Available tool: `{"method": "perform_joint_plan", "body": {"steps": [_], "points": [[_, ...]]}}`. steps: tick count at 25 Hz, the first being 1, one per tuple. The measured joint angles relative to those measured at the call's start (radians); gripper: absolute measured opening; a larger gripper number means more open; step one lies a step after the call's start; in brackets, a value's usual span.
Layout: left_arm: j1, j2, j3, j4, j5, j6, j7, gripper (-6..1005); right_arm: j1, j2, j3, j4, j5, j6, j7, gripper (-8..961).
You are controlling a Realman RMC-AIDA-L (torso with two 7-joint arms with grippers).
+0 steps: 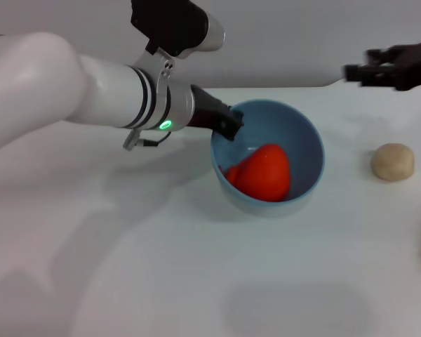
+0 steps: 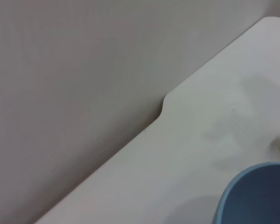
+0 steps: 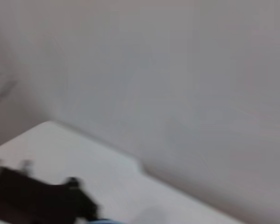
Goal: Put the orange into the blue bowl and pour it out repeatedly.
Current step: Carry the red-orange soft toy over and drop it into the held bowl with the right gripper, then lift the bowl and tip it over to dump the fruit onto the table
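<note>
No legible text, labels, brand marks, numbers or signs appear on any surface in the three views.

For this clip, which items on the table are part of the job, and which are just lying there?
Job items: the orange, lying inside the blue bowl; the left gripper at the bowl's rim.

Lying about: the beige round lump on the table, right of the bowl; the right gripper hangs apart, far right.

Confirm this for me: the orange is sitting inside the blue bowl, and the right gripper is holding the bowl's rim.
Wrong arm. The head view shows the left gripper at the rim of the blue bowl; the right gripper hangs far off near the table's back edge. The orange is indeed inside the bowl.
</note>
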Motion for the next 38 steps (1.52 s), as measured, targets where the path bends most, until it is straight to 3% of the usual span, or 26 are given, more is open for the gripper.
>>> {"method": "perform_joint_plan", "body": {"steps": [5,8,19,24,26,33,38], "points": [[0.002,-0.001,0.022,0.045,0.034,-0.071,0.071,-2,-0.116,0.007,0.056,0.031,0.129,0.072,-0.138,612],[0.009,-0.001,0.06,0.089,0.132,-0.137,0.095,-1,-0.164,0.006,0.088,0.092,0.192,0.098,-0.184,613],[0.04,-0.006,0.257,0.215,0.573,-0.29,0.151,-1,-0.206,0.001,0.203,0.266,0.271,0.109,-0.328,612],[0.1,-0.005,0.353,0.267,0.584,-0.366,0.365,-1,-0.206,0.003,0.225,0.286,0.272,0.11,-0.344,612],[0.174,-0.007,0.41,0.293,0.585,-0.482,0.568,-1,-0.204,0.003,0.228,0.29,0.273,0.108,-0.345,612],[0.262,-0.009,0.459,0.311,0.587,-0.669,0.752,-1,-0.194,0.001,0.23,0.3,0.285,0.111,-0.346,612],[0.293,-0.008,0.494,0.253,0.588,-0.852,0.826,-1,-0.19,0.001,0.232,0.31,0.287,0.125,-0.347,613]]}}
